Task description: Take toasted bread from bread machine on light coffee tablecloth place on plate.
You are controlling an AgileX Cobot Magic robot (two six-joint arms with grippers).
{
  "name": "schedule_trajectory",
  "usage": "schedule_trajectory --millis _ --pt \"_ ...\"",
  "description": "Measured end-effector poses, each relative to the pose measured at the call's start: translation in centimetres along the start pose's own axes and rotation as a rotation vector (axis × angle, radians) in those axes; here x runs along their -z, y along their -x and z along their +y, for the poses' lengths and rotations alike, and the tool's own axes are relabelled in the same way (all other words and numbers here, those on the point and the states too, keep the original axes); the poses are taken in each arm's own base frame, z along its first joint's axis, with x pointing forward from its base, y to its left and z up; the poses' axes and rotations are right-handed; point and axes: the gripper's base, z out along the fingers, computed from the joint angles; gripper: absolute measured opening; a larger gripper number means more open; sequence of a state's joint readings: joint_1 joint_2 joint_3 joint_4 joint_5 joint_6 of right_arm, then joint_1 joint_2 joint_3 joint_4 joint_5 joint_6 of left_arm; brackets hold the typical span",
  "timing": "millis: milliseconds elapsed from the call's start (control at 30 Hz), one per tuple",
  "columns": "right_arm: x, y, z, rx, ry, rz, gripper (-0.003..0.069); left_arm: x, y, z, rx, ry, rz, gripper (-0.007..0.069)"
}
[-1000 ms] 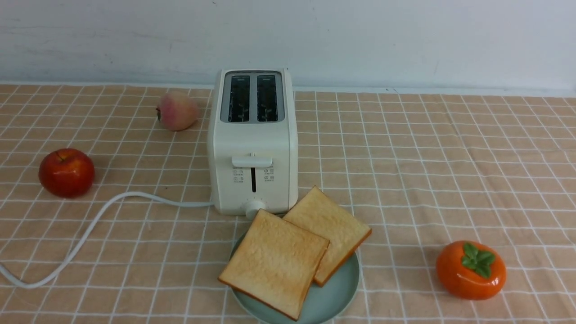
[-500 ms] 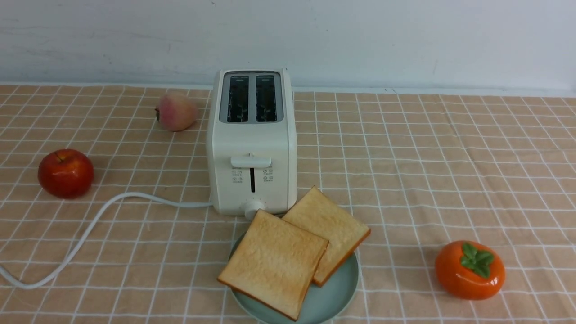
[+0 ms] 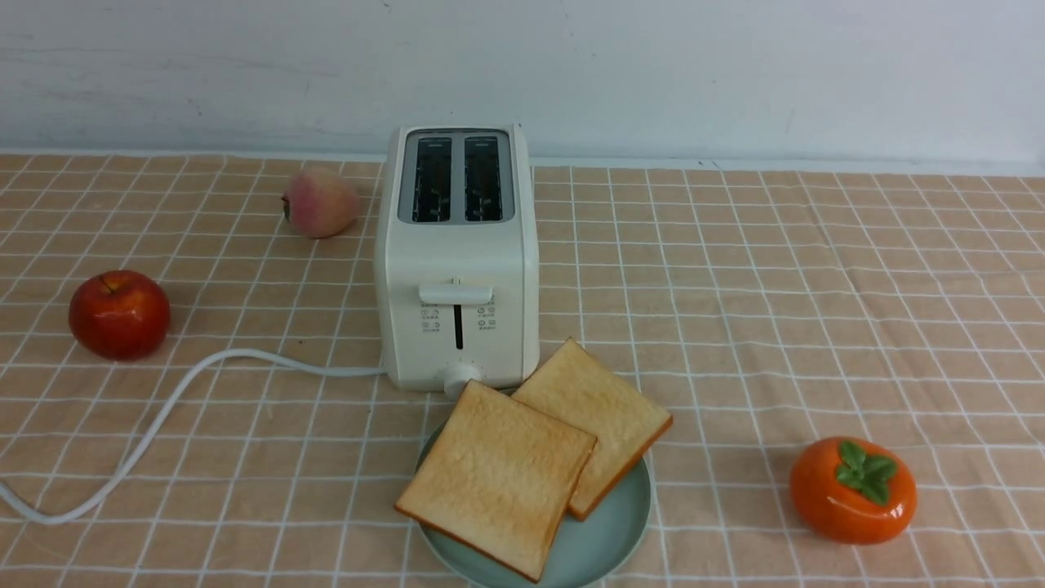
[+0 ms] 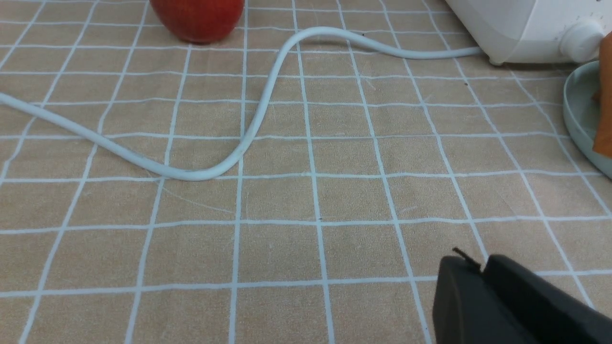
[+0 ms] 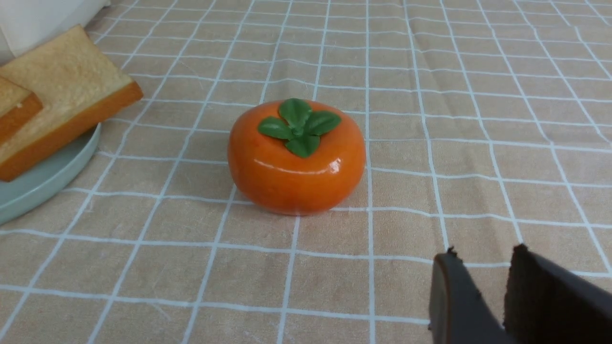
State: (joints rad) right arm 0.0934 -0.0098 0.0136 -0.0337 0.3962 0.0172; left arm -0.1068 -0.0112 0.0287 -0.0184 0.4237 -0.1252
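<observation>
Two toasted bread slices lie overlapped on the teal-green plate [image 3: 608,531]: the front slice [image 3: 498,478] rests partly on the back slice [image 3: 600,408]. The cream-white bread machine [image 3: 457,269] stands just behind the plate on the light coffee tablecloth [image 3: 775,286], with both slots empty. Neither gripper shows in the front view. My left gripper [image 4: 483,263] is shut and empty, low over the cloth, left of the plate rim [image 4: 576,105]. My right gripper [image 5: 485,249] has a narrow gap between its jaws and is empty, near the persimmon [image 5: 296,157].
A red apple [image 3: 120,314] and a peach [image 3: 321,202] lie left of the toaster. An orange persimmon [image 3: 853,490] lies to the front right. The white cord [image 3: 163,416] snakes across the front left cloth. A wall closes the back.
</observation>
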Motion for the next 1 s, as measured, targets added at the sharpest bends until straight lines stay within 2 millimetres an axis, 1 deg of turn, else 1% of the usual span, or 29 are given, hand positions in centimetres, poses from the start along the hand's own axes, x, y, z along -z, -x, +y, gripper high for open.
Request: schedule_trajectory --millis 1000 --pt "0.0 0.0 0.0 0.0 0.0 0.0 0.0216 0.0 0.0 0.01 0.0 0.001 0.0 0.006"
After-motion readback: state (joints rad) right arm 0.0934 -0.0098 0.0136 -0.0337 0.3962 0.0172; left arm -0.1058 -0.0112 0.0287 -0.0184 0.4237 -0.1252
